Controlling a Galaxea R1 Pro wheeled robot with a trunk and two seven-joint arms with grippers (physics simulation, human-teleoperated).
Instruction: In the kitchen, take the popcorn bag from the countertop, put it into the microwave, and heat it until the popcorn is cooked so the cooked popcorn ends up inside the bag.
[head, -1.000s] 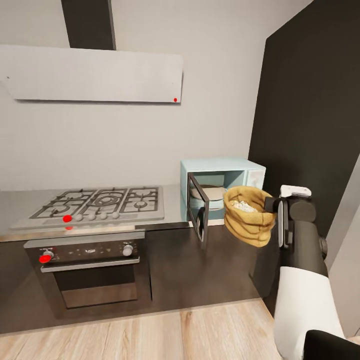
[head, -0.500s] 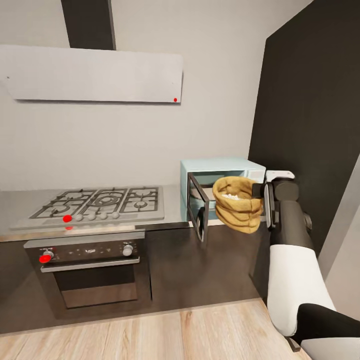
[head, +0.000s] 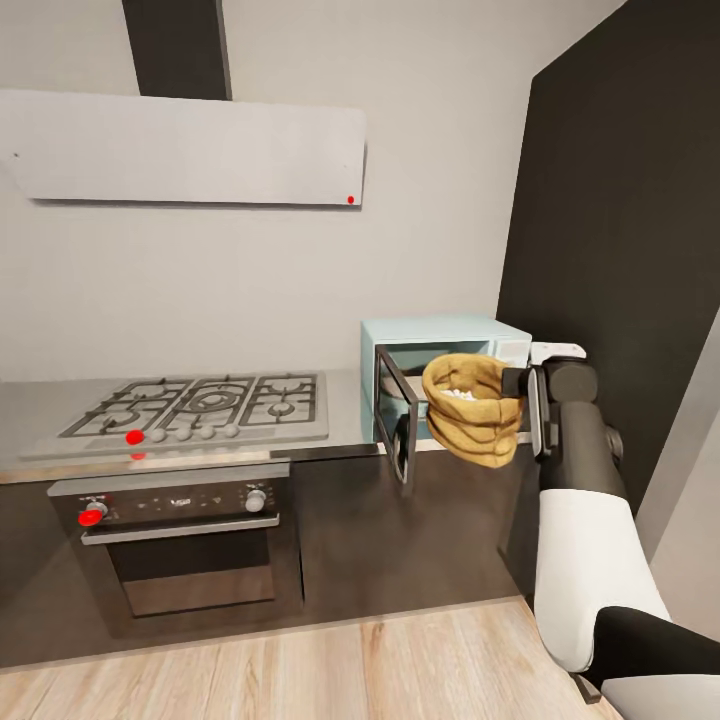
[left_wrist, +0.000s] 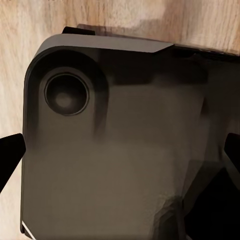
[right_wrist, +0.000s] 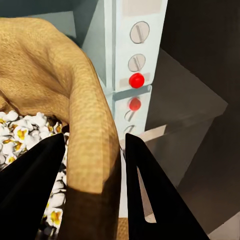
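Observation:
The tan popcorn bag (head: 470, 412) hangs upright in front of the open cavity of the mint-blue microwave (head: 440, 333); I cannot tell if any of it is inside. My right gripper (head: 517, 384) is shut on the bag's rim on the side nearer the knob panel. In the right wrist view the two dark fingers (right_wrist: 145, 175) pinch the rolled rim of the popcorn bag (right_wrist: 60, 75), and white popped popcorn (right_wrist: 25, 135) shows inside. The microwave's door (head: 398, 425) swings out to the left. My left gripper (left_wrist: 120, 155) is open above my own dark base.
The grey countertop (head: 345, 405) carries a gas hob (head: 200, 405), with a built-in oven (head: 180, 545) below and a hood (head: 190, 150) above. A dark tall panel (head: 620, 230) rises right of the microwave. Its knob panel (right_wrist: 135, 60) shows one red light. Wooden floor (head: 300, 670) lies in front.
My right arm carried the bag left and upward, from beside the microwave's front to right before its open cavity. In the last half second it moved only slightly left.

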